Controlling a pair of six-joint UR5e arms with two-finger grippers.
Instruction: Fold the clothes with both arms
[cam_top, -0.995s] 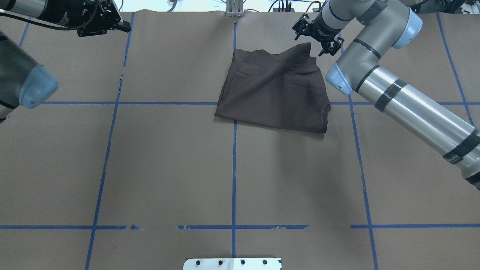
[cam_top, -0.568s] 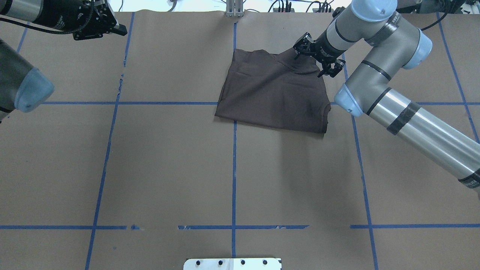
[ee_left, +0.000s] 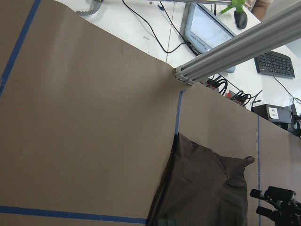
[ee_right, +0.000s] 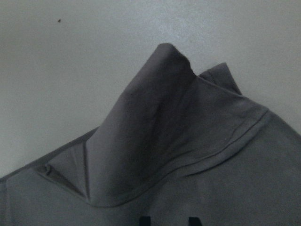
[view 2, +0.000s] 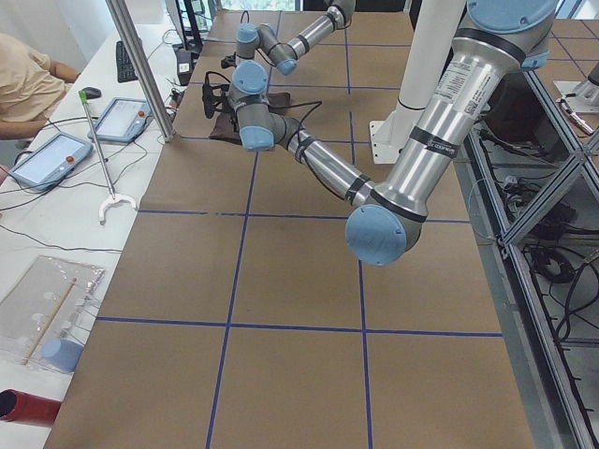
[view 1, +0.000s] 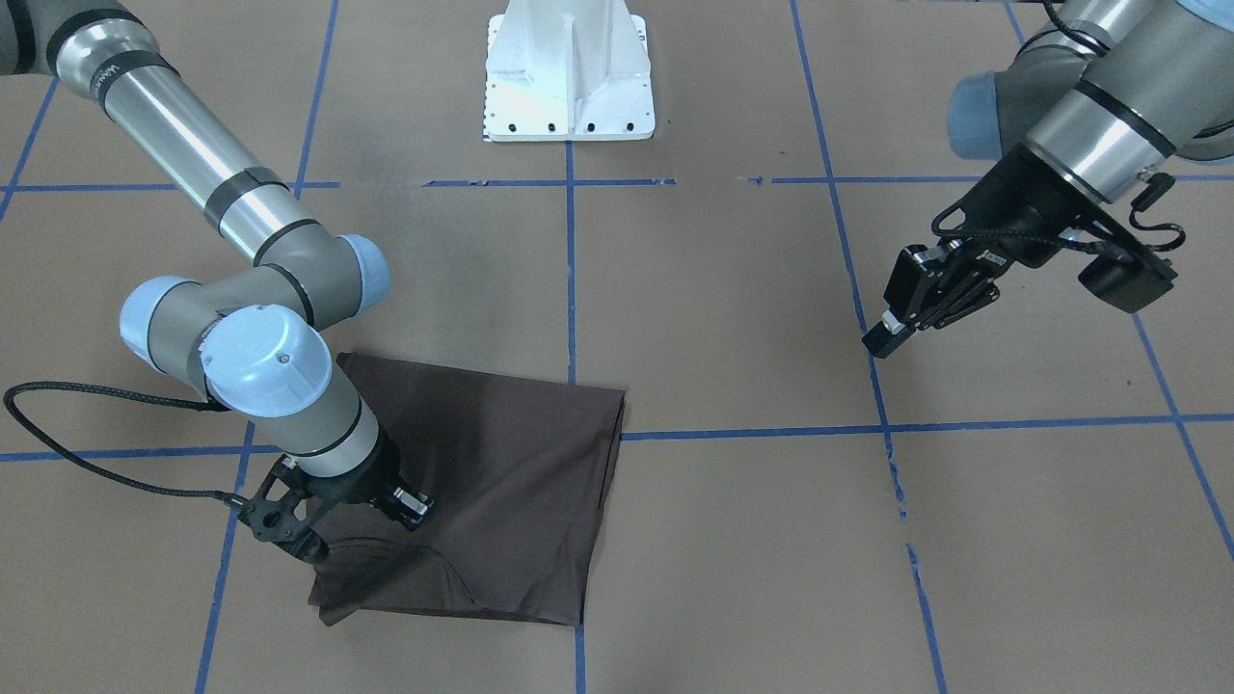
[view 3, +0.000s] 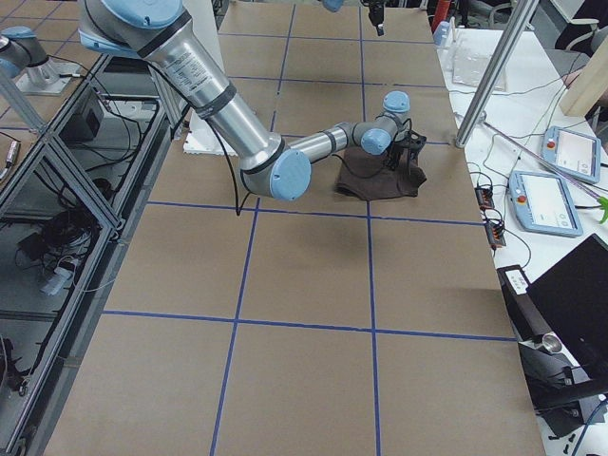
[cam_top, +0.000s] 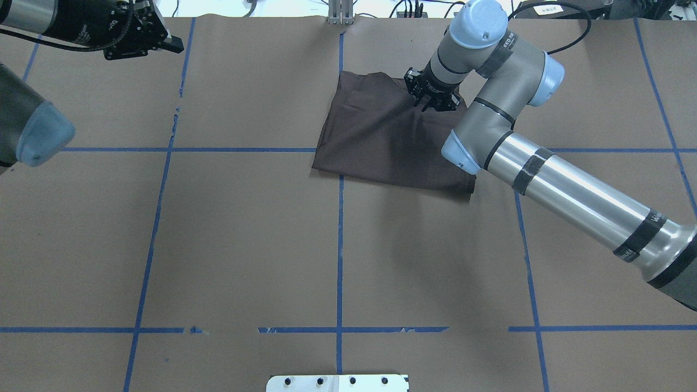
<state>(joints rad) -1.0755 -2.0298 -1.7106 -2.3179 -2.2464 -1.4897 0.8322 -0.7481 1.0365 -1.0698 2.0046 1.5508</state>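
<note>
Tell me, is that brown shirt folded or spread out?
Folded: the shirt lies as a compact layered block, with one corner sticking up.

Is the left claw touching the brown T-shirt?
No, the left claw hangs over bare brown paper, well apart from the T-shirt.

overhead: behind, down | front: opposite, down | both share T-shirt (cam_top: 381,141)

The T-shirt (cam_top: 375,136) is soft, thin, matt dark brown cloth with a stitched band. The table cover is matt, smooth brown paper (cam_top: 245,234) lined with blue tape (cam_top: 340,261). The right arm (cam_top: 572,196) is shiny brushed metal with smooth pale blue plastic joint caps (cam_top: 479,24). The pedestal (view 1: 569,77) is glossy white painted metal.
</note>
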